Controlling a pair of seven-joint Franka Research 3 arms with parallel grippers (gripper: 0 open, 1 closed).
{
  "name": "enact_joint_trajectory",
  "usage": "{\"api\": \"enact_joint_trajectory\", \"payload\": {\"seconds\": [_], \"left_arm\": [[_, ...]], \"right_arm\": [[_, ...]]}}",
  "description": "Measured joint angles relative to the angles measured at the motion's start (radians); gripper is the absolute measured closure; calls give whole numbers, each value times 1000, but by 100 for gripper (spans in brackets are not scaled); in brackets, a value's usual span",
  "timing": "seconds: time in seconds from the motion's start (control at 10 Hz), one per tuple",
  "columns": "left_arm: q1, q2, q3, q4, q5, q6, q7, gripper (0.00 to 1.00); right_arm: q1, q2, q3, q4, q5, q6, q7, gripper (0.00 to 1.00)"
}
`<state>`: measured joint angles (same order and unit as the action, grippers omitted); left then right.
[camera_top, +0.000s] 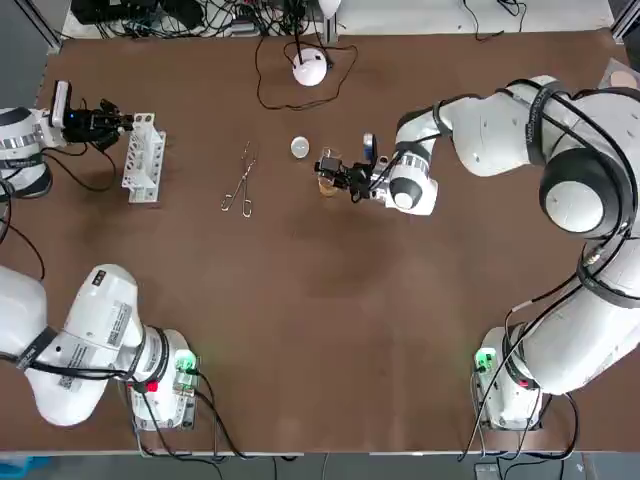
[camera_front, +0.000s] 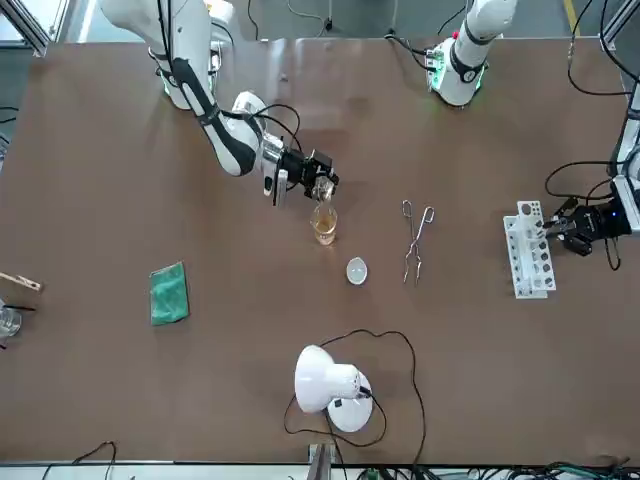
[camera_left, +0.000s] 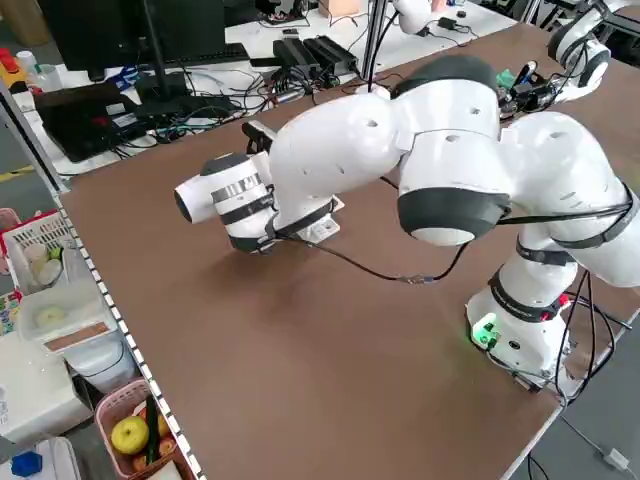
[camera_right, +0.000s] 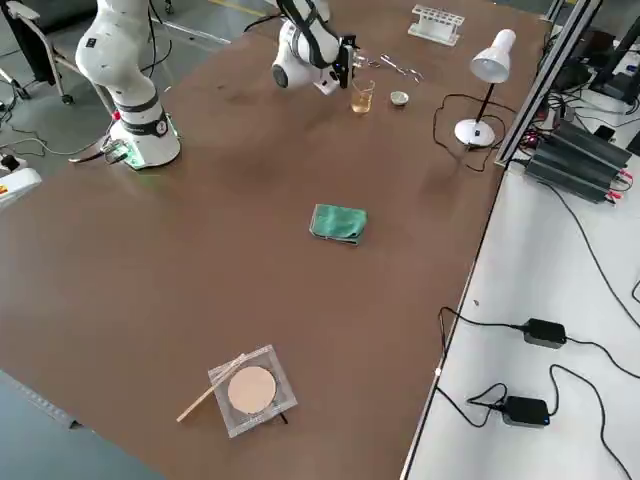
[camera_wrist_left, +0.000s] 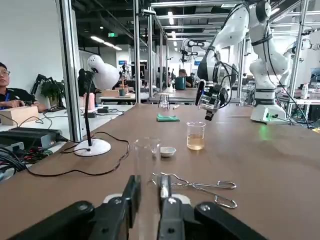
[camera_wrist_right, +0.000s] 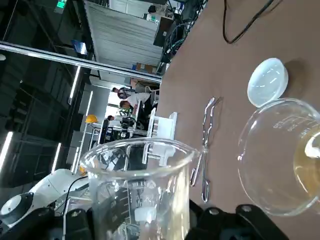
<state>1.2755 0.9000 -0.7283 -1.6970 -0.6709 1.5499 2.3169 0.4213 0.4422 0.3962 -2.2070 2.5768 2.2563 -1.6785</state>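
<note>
Object: small beaker (camera_wrist_right: 137, 195), clear glass | tipped mid-table above amber-filled beaker (camera_front: 324, 222), right gripper (camera_front: 320, 180) clamped on its wall | likely light, stiff, slick, fragile; grip mid-wall gently | left gripper (camera_top: 118, 120) closed on test tube (camera_wrist_left: 147, 165), far-left rack (camera_top: 143, 158)

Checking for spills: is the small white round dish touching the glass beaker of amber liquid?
Apart. The front view shows bare brown table between the small white round dish and the glass beaker of amber liquid.
</note>
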Motion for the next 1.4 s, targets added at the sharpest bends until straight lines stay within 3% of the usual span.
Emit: {"api": "enact_joint_trajectory", "payload": {"seconds": [1.4], "left_arm": [[-3, 59, 2, 33, 44, 55, 6, 74]], "right_arm": [[0, 0, 0, 25, 1, 28, 107, 59]]}}
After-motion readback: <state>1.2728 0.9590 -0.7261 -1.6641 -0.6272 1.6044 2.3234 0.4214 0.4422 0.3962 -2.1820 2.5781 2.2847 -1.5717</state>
